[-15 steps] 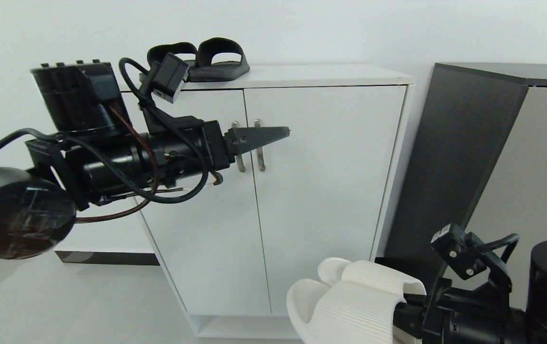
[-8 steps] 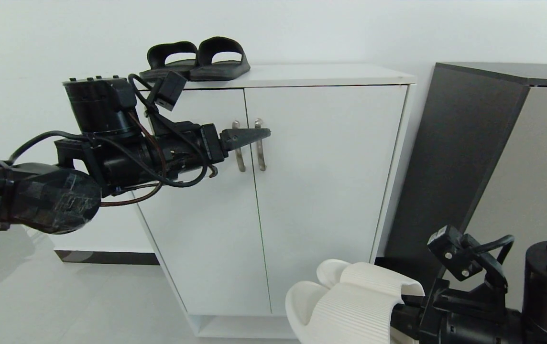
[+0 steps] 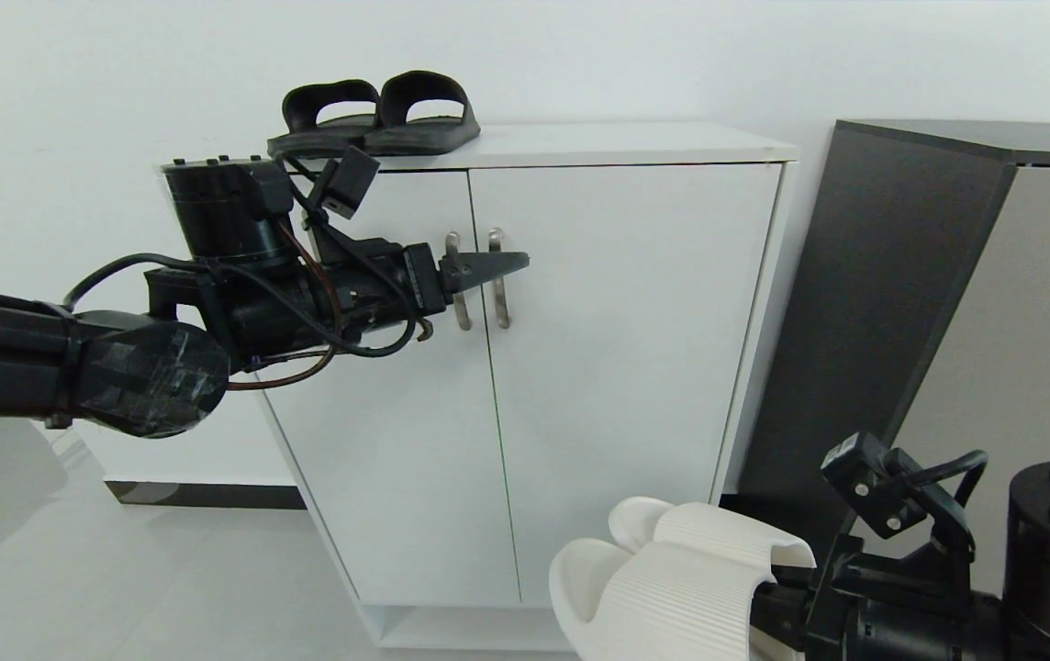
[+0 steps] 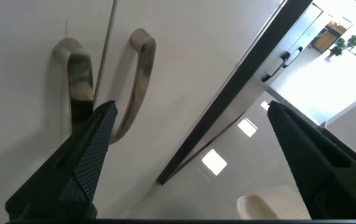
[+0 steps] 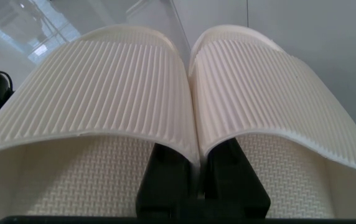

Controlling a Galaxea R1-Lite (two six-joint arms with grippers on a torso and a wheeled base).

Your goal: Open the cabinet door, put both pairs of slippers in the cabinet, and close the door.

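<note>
White wall backs the shut cabinet [image 3: 626,367], where we find the left gripper [image 3: 516,263] spread wide at the door handles [image 3: 497,275], evidently to pull one, the right gripper [image 5: 200,180] clamping the white slippers [image 3: 672,578] ready below, and the black slippers [image 3: 378,115] waiting on top

Count: 2 black slippers [image 3: 378,115], 2 white slippers [image 3: 672,588]. 1 white cabinet [image 3: 626,144] with 2 doors [image 3: 617,367] and 2 handles [image 3: 499,298]. 1 dark cabinet [image 3: 865,303] beside it.
</note>
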